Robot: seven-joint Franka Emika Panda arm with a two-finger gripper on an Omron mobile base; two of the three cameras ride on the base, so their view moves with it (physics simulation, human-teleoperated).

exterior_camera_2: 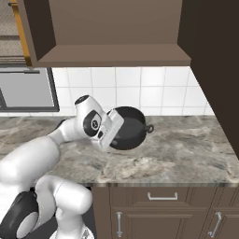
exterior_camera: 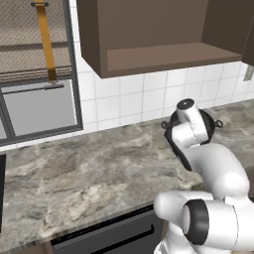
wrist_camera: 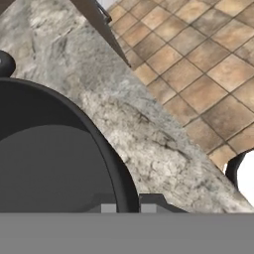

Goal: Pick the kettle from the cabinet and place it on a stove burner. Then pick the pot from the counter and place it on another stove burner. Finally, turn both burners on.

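**Pot in the grip, tipped above the counter**

From where I stand, the gripper [wrist_camera: 125,207] has its jaws pinched nearly together on the near rim of the pot [exterior_camera_2: 128,127], one fingertip inside the wall and one outside it. In the right base view the pot looks lifted off the counter [exterior_camera_2: 186,149] and tilted, its mouth turned partly towards me rather than straight up (I cannot make out any clear gap beneath it, so it may yet be brushing the stone). It sits near the tiled back wall, below the open, empty cabinet [exterior_camera: 163,54], right of the middle of the worktop.

The step in hand, as I judge it, is carrying the pot to a free burner. A grip on one edge of a wide vessel invites it to swing or slip, so the lift should be slow, the wrist rolled to bring the rim level, and the travel kept low over the stone without clipping the cabinet floor overhead.

The pot is round, so it has no real long axis except the line through its two loop handles; one handle [exterior_camera_2: 150,128] juts to the right, the other [exterior_camera: 165,124] pokes out to the left of the arm, so that line runs roughly along the counter.
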